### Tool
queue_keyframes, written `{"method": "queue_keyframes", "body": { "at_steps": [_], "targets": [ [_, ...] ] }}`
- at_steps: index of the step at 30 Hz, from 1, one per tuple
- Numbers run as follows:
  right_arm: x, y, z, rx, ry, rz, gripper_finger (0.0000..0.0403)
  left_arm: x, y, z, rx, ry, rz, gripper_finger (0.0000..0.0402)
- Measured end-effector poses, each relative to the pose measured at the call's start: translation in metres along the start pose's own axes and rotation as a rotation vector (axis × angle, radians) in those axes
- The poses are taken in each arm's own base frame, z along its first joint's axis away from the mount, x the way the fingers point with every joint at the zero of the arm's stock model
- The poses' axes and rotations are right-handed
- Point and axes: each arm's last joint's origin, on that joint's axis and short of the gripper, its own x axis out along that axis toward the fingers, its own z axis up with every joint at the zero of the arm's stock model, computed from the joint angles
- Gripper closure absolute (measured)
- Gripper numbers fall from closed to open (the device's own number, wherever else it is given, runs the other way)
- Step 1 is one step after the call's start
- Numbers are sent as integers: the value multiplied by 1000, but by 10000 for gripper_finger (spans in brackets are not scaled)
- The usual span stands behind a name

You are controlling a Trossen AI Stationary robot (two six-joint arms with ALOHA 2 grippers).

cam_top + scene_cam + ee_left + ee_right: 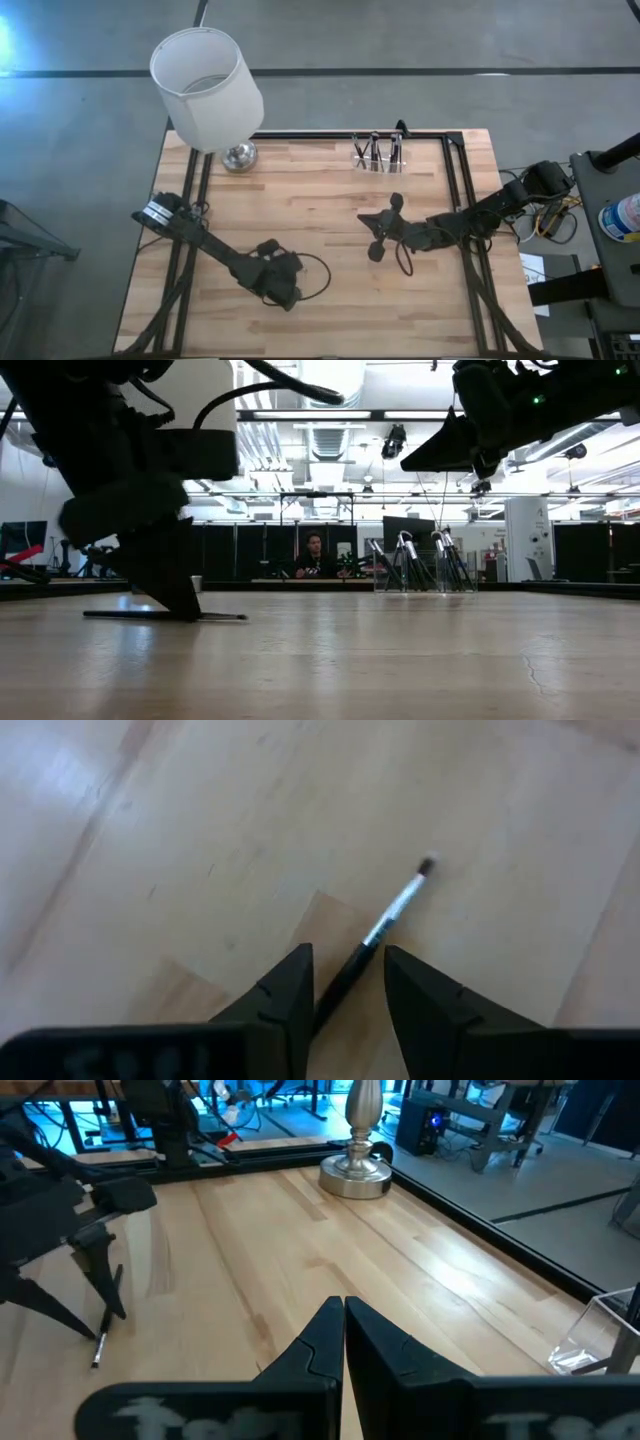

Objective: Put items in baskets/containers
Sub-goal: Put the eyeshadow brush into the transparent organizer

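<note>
Honestly, left gripper (pixel 348 988) sits half-open straddling the brush (pixel 385 925) on the table (pixel 330 200), not pinching; close squarely on the handle before lifting.

Pale wooden surface (pixel 320 250), smooth with a slight sheen. Clear glossy plastic holder (pixel 377 158) at upper centre. Shiny metal lamp base (pixel 239 156); matt white lampshade (pixel 205 88).
</note>
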Motion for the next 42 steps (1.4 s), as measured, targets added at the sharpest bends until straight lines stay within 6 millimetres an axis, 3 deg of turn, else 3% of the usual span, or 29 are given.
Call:
{"method": "queue_keyframes", "body": {
  "at_steps": [6, 14, 33, 42],
  "targets": [
    [0, 0, 0, 4, -1, 0, 394, 7, 2, -7, 197, 22, -50, 308],
    [0, 0, 0, 5, -2, 0, 394, 14, 2, -10, 306, 6, -119, 362],
    [0, 0, 0, 6, -2, 6, 394, 12, -7, 16, 316, -79, -217, 331],
    [0, 0, 0, 6, -2, 9, 394, 16, -5, 12, 386, -68, -235, 375]
  ]
}}
